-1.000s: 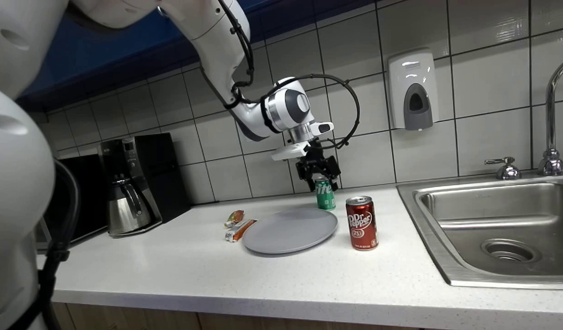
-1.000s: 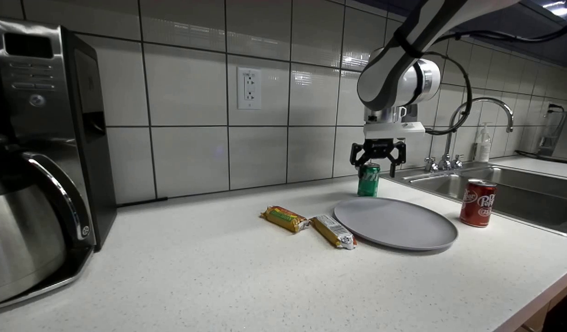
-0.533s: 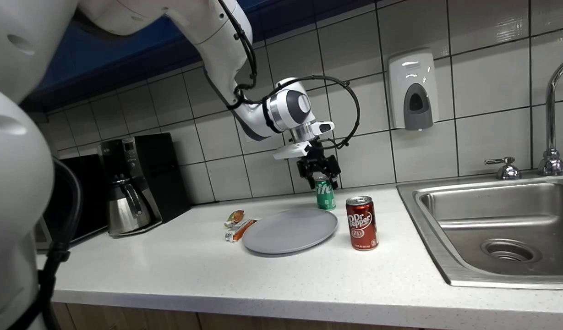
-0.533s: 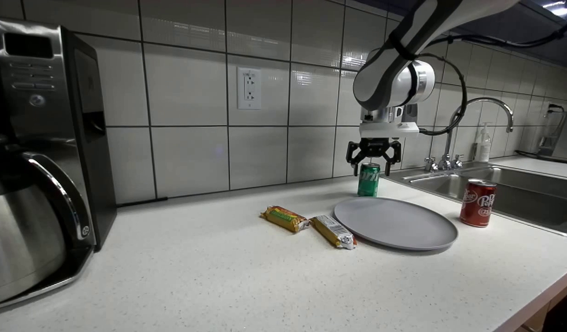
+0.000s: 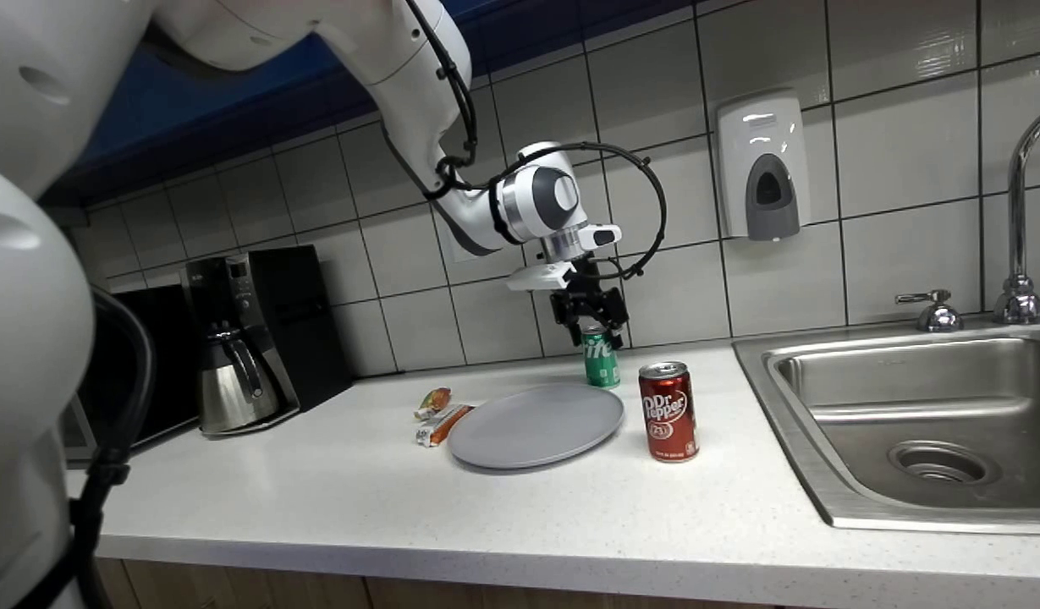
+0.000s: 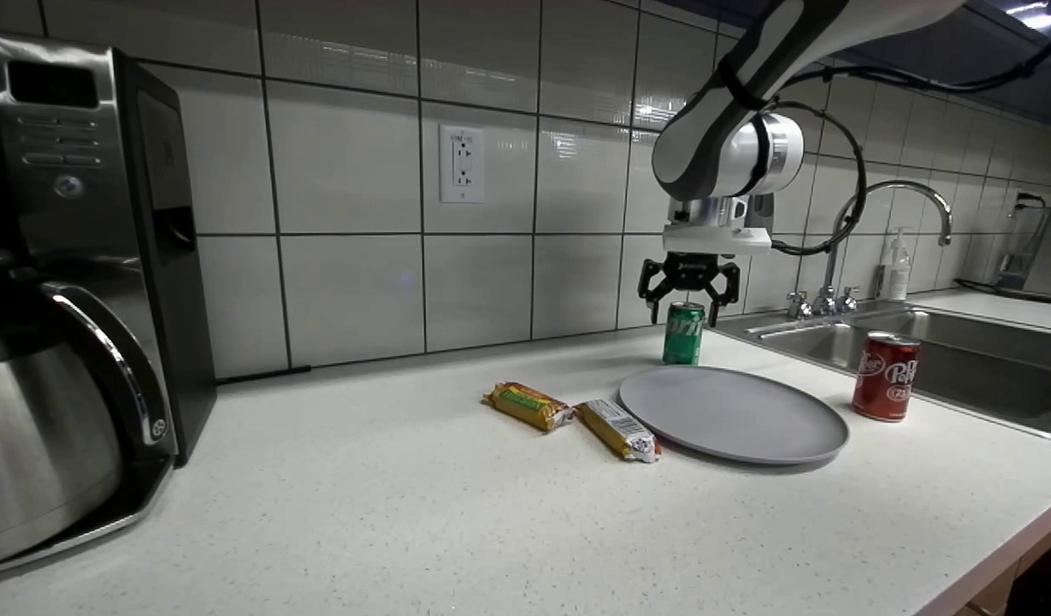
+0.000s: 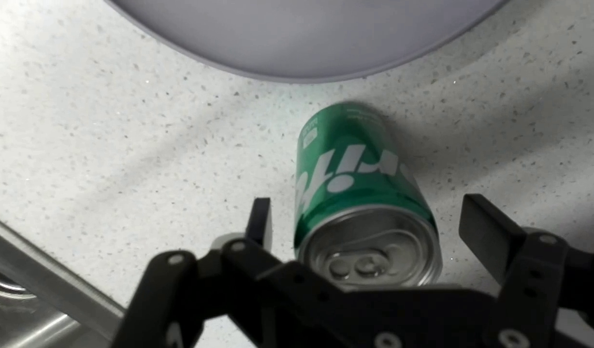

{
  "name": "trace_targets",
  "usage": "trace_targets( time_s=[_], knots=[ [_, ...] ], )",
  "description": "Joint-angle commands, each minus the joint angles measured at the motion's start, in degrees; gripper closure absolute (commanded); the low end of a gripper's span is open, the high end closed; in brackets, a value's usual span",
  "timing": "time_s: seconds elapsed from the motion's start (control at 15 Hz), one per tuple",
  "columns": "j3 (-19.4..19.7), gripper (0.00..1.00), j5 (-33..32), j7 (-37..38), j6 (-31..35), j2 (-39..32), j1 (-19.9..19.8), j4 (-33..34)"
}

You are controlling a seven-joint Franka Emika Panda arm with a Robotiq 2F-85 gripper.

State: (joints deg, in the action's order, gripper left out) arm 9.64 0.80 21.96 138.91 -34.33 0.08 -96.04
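Note:
A green soda can [image 7: 350,193] with white lettering stands upright on the counter near the tiled wall. My gripper [image 7: 368,222] is open around the can's top, pointing down. In the wrist view one finger [image 7: 259,220] is on the can's left and one finger [image 7: 490,232] on its right, with counter showing in both gaps, so neither seems to touch it. In an exterior view the gripper [image 6: 683,318] has its tips slightly lower than the can's lid. Its palm hides the near edge of the lid in the wrist view. Close by lies a grey plate [image 6: 735,419].
A red soda can [image 5: 668,414] stands beside the plate, toward the sink [image 5: 790,423]. Two wrapped bars [image 6: 528,405] lie by the plate's opposite side. The coffee maker [image 6: 72,171] occupies the far end of the counter, and a tiled wall [image 6: 345,291] runs behind.
My gripper has shifted a little left in an exterior view, so its fingers now straddle the green can, where one finger overlapped it before. It stayed open; the can has not moved.

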Motion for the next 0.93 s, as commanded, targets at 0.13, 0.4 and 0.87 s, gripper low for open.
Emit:
trace_targets(
  time_s=[0.13, 0.4, 0.87],
  knots=[
    [-1.2, 0.27, 1.4, -1.8, -0.8, -0.5, -1.8, 1.2],
    [-1.0, 0.6, 1.2, -1.6, -0.7, -0.3, -1.7, 0.8],
    [-0.6, 0.62, 0.5, -1.0, 1.3, 1.9, -0.8, -1.5]
  ],
)
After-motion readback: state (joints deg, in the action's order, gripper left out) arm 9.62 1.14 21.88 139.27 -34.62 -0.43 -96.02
